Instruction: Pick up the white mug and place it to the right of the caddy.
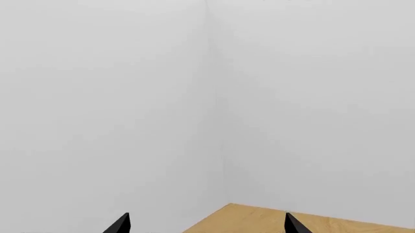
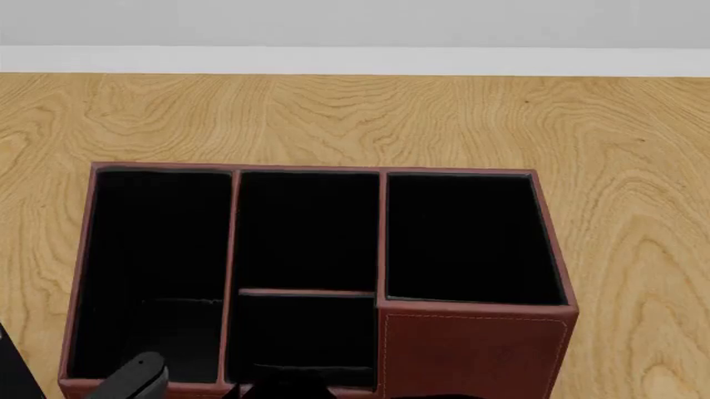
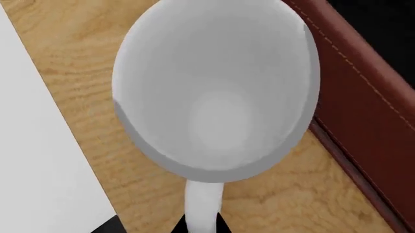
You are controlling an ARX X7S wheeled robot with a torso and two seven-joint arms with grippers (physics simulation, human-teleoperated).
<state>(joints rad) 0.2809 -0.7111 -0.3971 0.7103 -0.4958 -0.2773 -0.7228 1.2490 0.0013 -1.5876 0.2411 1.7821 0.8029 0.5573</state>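
Note:
In the right wrist view the white mug point(image 3: 214, 92) is seen from above, with its open mouth facing the camera. It sits close beside the caddy's reddish-brown stitched wall point(image 3: 363, 102). My right gripper point(image 3: 202, 225) is shut on the mug's loop handle, with a black fingertip point(image 3: 170, 227) on each side of it. I cannot tell whether the mug rests on the wood. In the head view the caddy point(image 2: 471, 349) fills the centre and the mug is out of view. My left gripper point(image 1: 206, 225) is open and empty, facing a wall corner.
The wooden table point(image 2: 621, 150) stretches behind and to the right of the caddy, up to a white wall strip point(image 2: 355, 60). A white area point(image 3: 39, 160) lies past the wood beside the mug. Dark arm parts point(image 2: 128, 378) show at the head view's lower edge.

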